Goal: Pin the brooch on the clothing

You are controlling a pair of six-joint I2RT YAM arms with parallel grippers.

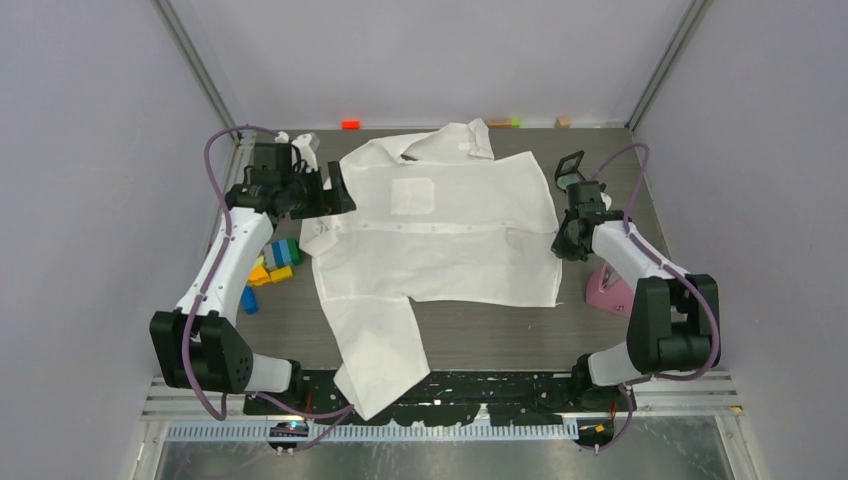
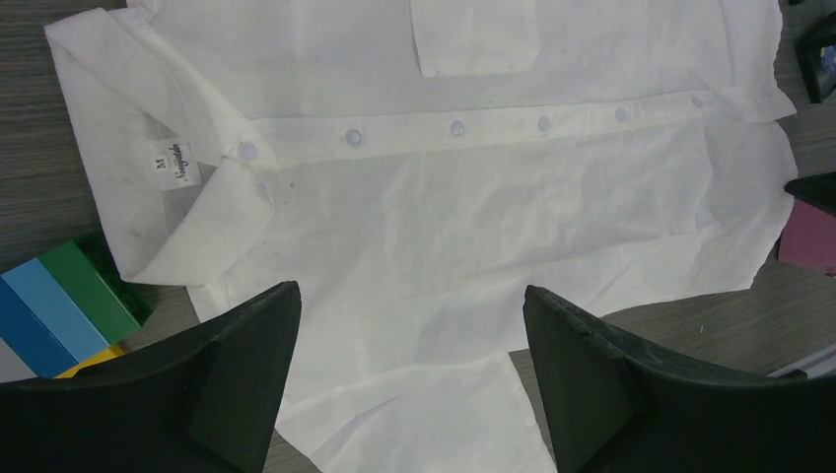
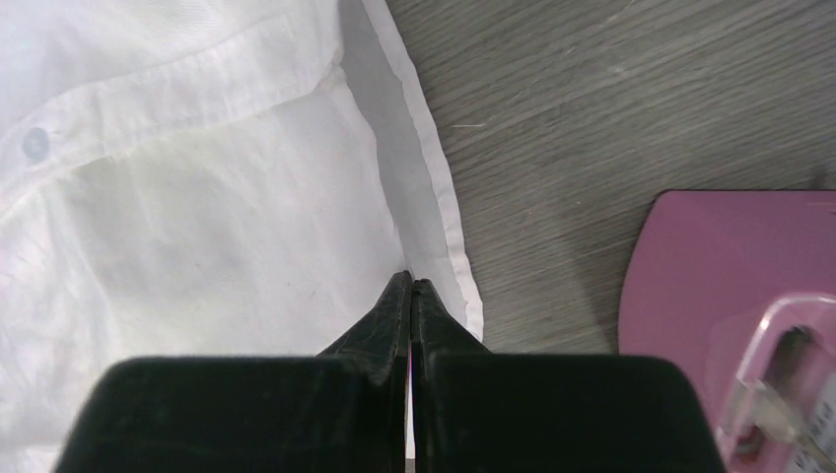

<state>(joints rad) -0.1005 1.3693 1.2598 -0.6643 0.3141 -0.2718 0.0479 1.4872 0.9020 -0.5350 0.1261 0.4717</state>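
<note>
The white short-sleeved shirt (image 1: 440, 240) lies spread flat, front up, across the middle of the grey tabletop (image 1: 500, 335). It is buttoned, its collar (image 2: 197, 148) toward the left arm and its hem toward the right. The square chest pocket (image 1: 412, 195) sits on the far side of the button row. One sleeve (image 1: 375, 360) trails over the near edge.

The left arm reaches forward. Its left claw (image 2: 409, 294) is spread wide, empty, above the collar end beside coloured blocks (image 1: 272, 262).

The right arm bends inward. Its right claw (image 3: 409, 284) is shut tight, tips at the hem edge. Whether cloth is pinched cannot be told. A pink object (image 3: 730, 286) lies just beside it.
</note>
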